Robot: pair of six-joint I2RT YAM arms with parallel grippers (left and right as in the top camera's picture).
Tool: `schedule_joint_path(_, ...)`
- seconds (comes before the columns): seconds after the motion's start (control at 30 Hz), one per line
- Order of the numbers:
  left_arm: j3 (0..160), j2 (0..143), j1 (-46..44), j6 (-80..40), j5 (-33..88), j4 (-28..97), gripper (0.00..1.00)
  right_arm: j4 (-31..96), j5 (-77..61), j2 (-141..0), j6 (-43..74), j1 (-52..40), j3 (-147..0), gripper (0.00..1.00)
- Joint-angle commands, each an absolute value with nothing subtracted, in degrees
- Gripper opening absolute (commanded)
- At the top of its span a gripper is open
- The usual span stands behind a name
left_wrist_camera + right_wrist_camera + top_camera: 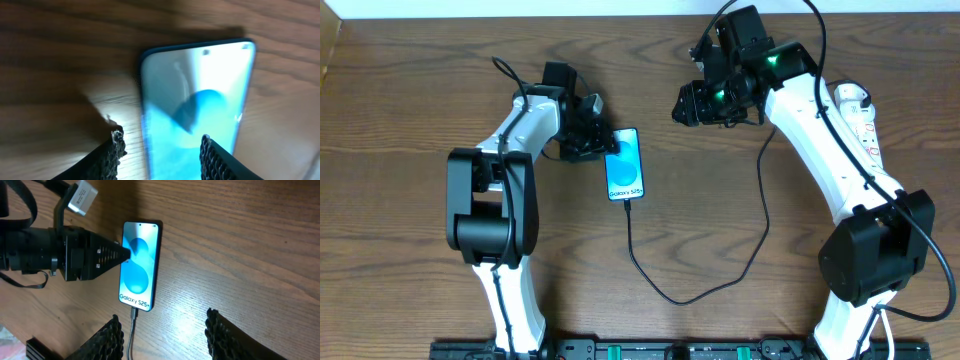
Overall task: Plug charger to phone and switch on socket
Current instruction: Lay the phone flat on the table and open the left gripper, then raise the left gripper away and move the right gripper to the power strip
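overhead view, largest item first: the table (410, 250) carries all parts. the socket (865, 118) lies well apart from the phone (624, 165), beyond the right arm and partly hidden by it.

the right tool (692, 105) hovers near the phone's top end, fingers spread and empty. the left tool (162, 150) sits at the phone's side edge, also spread, with one finger over the screen.

the charger (670, 298) loops away from the phone's bottom end and passes under the right arm. its connector (133, 313) appears seated.

risks, as judged:
- a swing toward the socket could snag the cable, dragging the phone or unseating the connector.
- closing or shifting the left tool could slide the phone.
- the small switches invite a missed press.
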State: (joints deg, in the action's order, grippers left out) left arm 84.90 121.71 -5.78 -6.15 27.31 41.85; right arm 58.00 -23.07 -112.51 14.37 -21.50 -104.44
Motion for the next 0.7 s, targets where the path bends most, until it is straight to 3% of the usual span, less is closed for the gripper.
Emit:
schedule_joint_path(0.0, 84.9, 119.9, -5.3, -6.0, 18.0, 42.6, 0.53, 58.1, -22.6, -112.8, 13.1, -21.4, -104.9, 0.53)
schedule_joint_path(0.27, 84.9, 107.2, -3.8, -6.1, 17.3, 44.4, 0.54, 58.2, -22.6, -112.5, 13.2, -19.1, -104.9, 0.45)
schedule_joint_path(0.53, 84.9, 90.6, -2.8, -6.3, 17.3, 46.2, 0.54, 59.1, -22.6, -108.5, 11.7, -11.3, -104.9, 0.40)
schedule_joint_path(0.67, 84.9, 84.3, -2.8, -6.2, 17.2, 46.0, 0.54, 59.4, -22.6, -105.4, 11.7, -4.5, -104.9, 0.29)
